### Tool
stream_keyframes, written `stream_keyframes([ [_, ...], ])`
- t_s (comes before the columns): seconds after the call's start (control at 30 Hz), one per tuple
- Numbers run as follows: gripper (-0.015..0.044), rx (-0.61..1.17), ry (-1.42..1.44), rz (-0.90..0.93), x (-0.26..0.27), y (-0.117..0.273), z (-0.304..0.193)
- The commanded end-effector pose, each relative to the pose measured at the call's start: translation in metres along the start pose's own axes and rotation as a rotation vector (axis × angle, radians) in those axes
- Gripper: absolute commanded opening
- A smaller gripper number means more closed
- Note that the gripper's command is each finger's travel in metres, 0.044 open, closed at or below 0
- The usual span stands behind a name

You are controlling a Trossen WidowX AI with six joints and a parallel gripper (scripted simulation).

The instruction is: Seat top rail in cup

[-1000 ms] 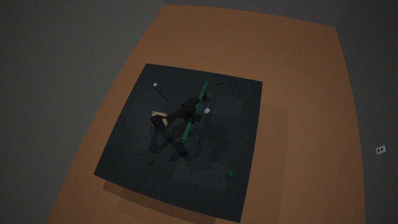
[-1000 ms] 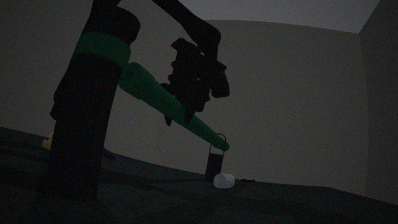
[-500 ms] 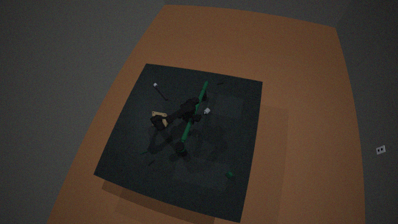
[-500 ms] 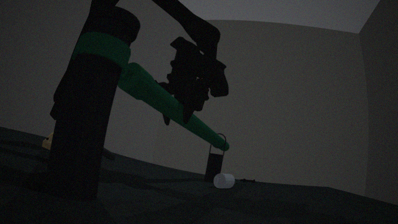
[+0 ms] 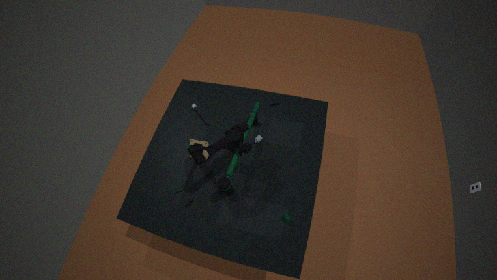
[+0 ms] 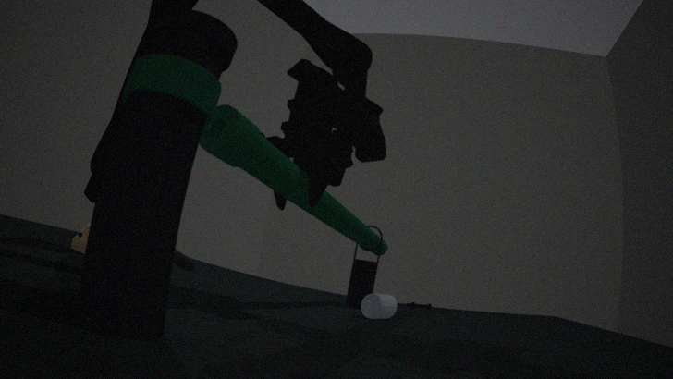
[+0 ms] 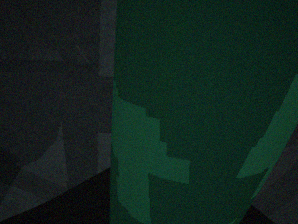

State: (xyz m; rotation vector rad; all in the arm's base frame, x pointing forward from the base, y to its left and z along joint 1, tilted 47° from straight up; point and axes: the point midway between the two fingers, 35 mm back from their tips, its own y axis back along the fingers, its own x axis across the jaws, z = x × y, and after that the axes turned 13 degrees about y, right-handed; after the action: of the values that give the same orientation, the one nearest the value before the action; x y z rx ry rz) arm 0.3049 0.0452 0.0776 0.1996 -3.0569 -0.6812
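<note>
The green top rail slopes from the big post down to the loop cap on the small post, and its far end sticks out past the loop. Its near end runs into the wider green rail-end cup; how deep it sits inside is hidden. The cup is at the green brace band, which is up close under the black post cap. My gripper is shut on the rail from above, between cup and loop, with a fingertip on each side.
A white cylinder lies by the small post. A dark rod with a white end lies back left on the mat. A green piece lies front right. The arm's base has a tan plate.
</note>
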Motion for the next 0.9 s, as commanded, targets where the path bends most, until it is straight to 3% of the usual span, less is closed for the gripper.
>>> stream_keyframes([
  [0.0, 0.0000, 0.008, 0.000, -0.011, -0.0015, -0.0003, -0.0061],
  [0.87, 0.0000, 0.009, 0.001, -0.011, 0.0017, -0.0029, -0.0155],
])
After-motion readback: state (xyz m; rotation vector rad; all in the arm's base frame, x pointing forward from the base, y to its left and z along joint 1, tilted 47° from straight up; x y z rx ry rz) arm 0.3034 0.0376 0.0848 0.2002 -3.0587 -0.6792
